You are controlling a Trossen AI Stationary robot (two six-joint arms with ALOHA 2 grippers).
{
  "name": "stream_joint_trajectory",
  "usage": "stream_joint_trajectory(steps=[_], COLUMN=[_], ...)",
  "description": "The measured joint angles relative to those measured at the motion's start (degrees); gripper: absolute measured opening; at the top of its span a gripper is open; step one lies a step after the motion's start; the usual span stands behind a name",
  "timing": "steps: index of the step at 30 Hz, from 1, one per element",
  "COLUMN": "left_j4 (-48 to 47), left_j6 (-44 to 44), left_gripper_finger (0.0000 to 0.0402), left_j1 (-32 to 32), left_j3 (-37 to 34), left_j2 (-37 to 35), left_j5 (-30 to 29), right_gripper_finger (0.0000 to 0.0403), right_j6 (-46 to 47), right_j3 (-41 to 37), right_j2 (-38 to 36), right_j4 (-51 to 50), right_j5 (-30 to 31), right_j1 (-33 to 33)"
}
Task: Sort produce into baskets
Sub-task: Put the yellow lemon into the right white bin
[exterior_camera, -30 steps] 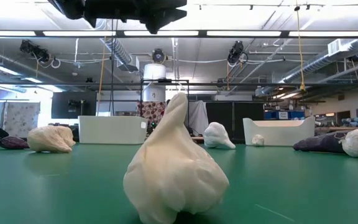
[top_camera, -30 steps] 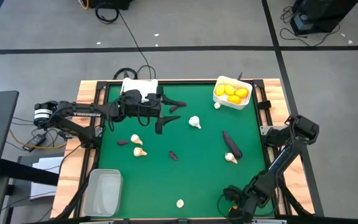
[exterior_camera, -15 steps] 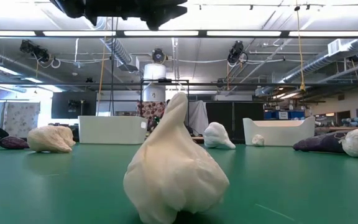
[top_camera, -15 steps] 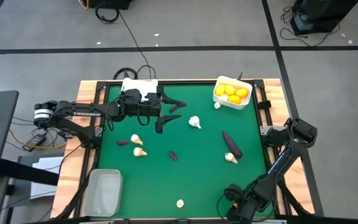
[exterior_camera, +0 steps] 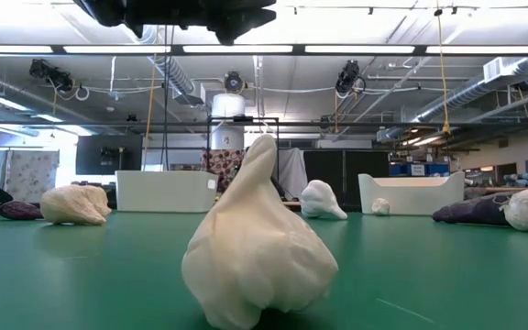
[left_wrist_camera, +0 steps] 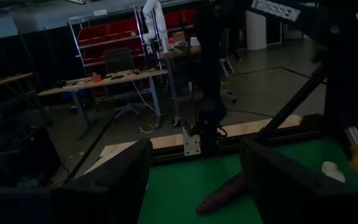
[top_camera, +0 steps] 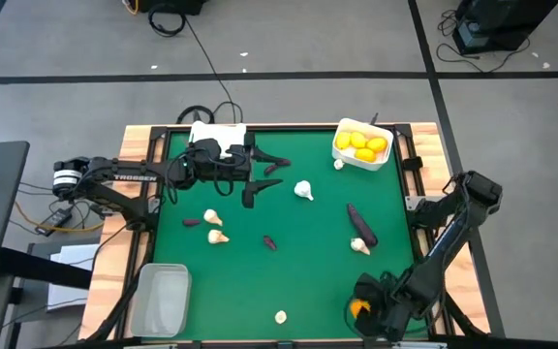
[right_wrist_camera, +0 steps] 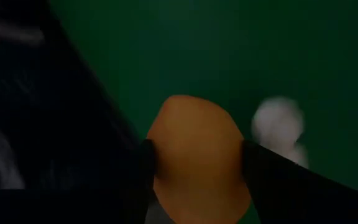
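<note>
We see the right gripper (top_camera: 359, 308) low at the near right corner of the green table (top_camera: 308, 281), clamped on a round orange citrus (top_camera: 357, 308); in the right wrist view the citrus (right_wrist_camera: 196, 155) sits squarely between the two dark fingers (right_wrist_camera: 272, 180), touching both. A garlic bulb (right_wrist_camera: 279, 124) shows blurred on the mat just beyond it.

The left gripper (top_camera: 252, 179) hangs over the far left part of the table, fingers parted with nothing between them; an eggplant piece (left_wrist_camera: 225, 194) lies on the mat ahead of it.

Far right corner: white basket (top_camera: 344, 153) holding several yellow citrus fruits (top_camera: 364, 145). A second white basket (top_camera: 204, 130) sits at the far left edge, mostly under the left arm. The clear basket (top_camera: 145, 302) is at the near left corner.

Loose on the mat: a larger eggplant (top_camera: 361, 225) at right with a garlic bulb (top_camera: 359, 246) touching its near end, another garlic (top_camera: 303, 190) mid-far, two bulbs (top_camera: 215, 227) left of centre, one bulb (top_camera: 280, 316) at the near edge.
</note>
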Motion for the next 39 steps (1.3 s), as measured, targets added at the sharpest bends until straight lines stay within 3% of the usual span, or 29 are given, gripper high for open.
stream_joint_trajectory(steps=[6, 11, 15, 22, 29, 33, 39], left_j4=[-2.73, -5.82, -10.48, -14.82, -19.45, -20.52, -21.07], left_j6=[0.01, 0.07, -0.14, -3.33, -4.93, -5.71, -5.69], left_gripper_finger=[0.0253, 0.0253, 0.0253, 0.0253, 0.0253, 0.0253, 0.0253], left_j1=[0.02, -0.01, 0.04, -0.11, -1.12, -2.04, -2.34], left_j3=[0.0, 0.0, 0.09, 0.07, 0.07, 0.07, 0.0], left_j2=[0.0, 0.02, 1.03, 4.12, 4.95, 5.02, 5.45], left_j5=[-0.03, -5.49, -12.68, -14.78, -15.02, -15.39, -15.43], right_gripper_finger=[0.0234, 0.0234, 0.0234, 0.0234, 0.0234, 0.0235, 0.0253], right_j6=[-1.61, -0.8, -1.3, -17.38, -38.58, -50.57, -63.74], right_j3=[0.07, 0.07, 0.07, 0.07, 0.07, -0.1, -1.09], right_j2=[-5.69, -7.81, -9.21, -9.74, -9.74, -9.74, -9.74], right_j4=[-19.23, -34.21, -38.96, -38.88, -26.76, -15.74, -4.89], right_j5=[24.22, 35.58, 42.63, 43.81, 43.22, 36.77, 31.39], right_j1=[-4.17, -13.46, -24.49, -47.61, -66.54, -74.0, -80.04])
